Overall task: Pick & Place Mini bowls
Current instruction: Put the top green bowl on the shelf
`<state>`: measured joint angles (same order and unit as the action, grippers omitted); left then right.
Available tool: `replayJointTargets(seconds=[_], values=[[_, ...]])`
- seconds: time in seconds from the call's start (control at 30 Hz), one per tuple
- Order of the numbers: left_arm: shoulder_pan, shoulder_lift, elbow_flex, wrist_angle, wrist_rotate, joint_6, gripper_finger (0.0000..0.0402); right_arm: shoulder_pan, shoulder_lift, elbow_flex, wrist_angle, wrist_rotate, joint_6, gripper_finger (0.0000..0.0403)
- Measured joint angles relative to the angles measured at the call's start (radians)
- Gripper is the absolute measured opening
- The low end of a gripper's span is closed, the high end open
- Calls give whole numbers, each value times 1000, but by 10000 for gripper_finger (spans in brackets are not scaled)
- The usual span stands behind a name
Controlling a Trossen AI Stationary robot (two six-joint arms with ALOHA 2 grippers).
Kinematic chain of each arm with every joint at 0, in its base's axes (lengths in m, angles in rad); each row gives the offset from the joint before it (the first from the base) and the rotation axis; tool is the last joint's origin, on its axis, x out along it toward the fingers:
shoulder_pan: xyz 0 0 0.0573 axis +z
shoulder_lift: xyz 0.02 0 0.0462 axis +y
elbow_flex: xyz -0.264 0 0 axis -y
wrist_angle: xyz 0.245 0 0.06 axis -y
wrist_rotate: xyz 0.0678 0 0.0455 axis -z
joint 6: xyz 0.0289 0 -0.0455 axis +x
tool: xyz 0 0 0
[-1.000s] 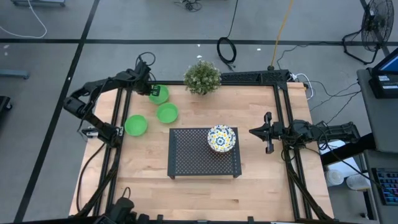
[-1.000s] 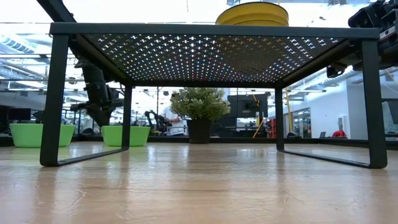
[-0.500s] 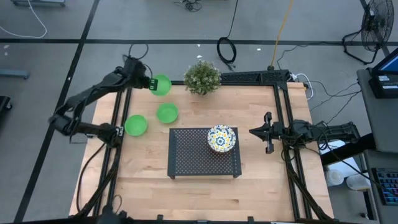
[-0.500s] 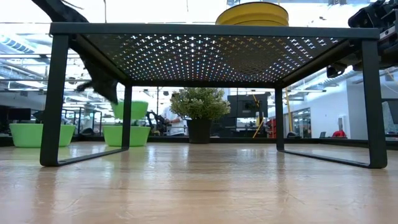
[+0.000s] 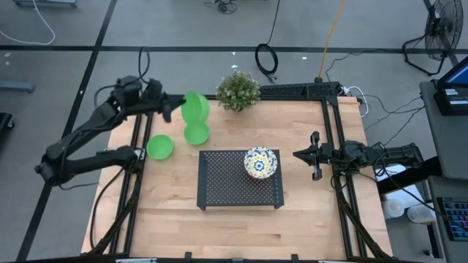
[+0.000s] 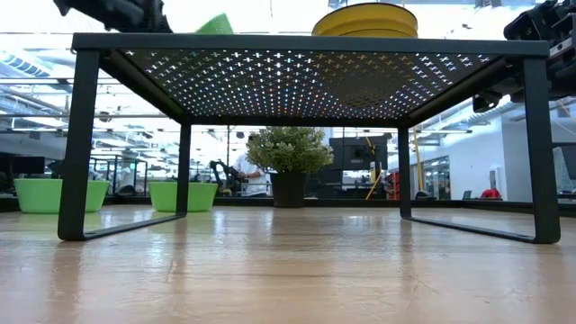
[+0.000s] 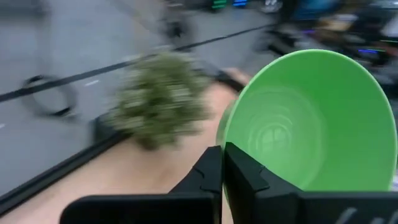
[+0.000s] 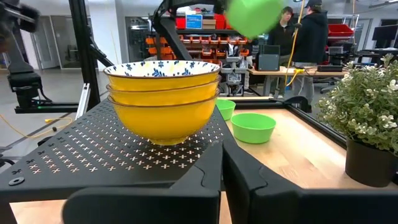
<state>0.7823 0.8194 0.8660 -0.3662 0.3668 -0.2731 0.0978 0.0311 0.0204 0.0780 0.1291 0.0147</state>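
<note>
The left tool (image 5: 174, 108) is pinched shut on the rim of a green bowl (image 5: 194, 107), holding it in the air above the back of the worktop (image 5: 307, 219), tipped on its side so that its hollow faces sideways. In the left wrist view the bowl's rim (image 7: 311, 118) sits between the two dark fingers (image 7: 214, 171), with the potted plant (image 7: 158, 99) blurred behind it. From above, the raised bowl hangs just beside the plant (image 5: 238, 90) and partly over a second green bowl (image 5: 196, 134), which rests on the wood. A third green bowl (image 5: 159, 147) stands near the left edge, apart from the second.

A black perforated rack (image 5: 227, 183) stands in the middle of the worktop. On its right half sits a stack of three patterned bowls (image 5: 260, 162), white with blue flowers inside and yellow outside, nested one in another (image 8: 163, 99).

The right tool (image 5: 314, 155) waits at the right side of the worktop, level with the rack, its fingers pressed together and holding nothing. People stand in the room beyond.
</note>
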Motion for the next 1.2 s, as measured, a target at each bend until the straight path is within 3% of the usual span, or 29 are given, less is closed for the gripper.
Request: replayJointTargets(seconds=[0.13, 0.3, 0.6, 0.7, 0.93, 1.07, 1.2], values=[[-126, -54, 0, 39, 71, -3, 12, 0, 0, 0, 0, 0, 0, 0], [-305, -60, 0, 79, 86, 1, 5, 0, 0, 0, 0, 0, 0, 0], [-612, 52, 40, 204, 73, 5, 6, 0, 0, 0, 0, 0, 0, 0], [-695, 125, 141, 101, 7, 71, 7, 0, 0, 0, 0, 0, 0, 0], [-799, 372, 481, -381, -356, 134, 8, 0, 0, 0, 0, 0, 0, 0], [-805, 510, 588, -526, -395, 144, 5, 0, 0, 0, 0, 0, 0, 0], [-805, 599, 612, -573, -395, 192, 8, 0, 0, 0, 0, 0, 0, 0]])
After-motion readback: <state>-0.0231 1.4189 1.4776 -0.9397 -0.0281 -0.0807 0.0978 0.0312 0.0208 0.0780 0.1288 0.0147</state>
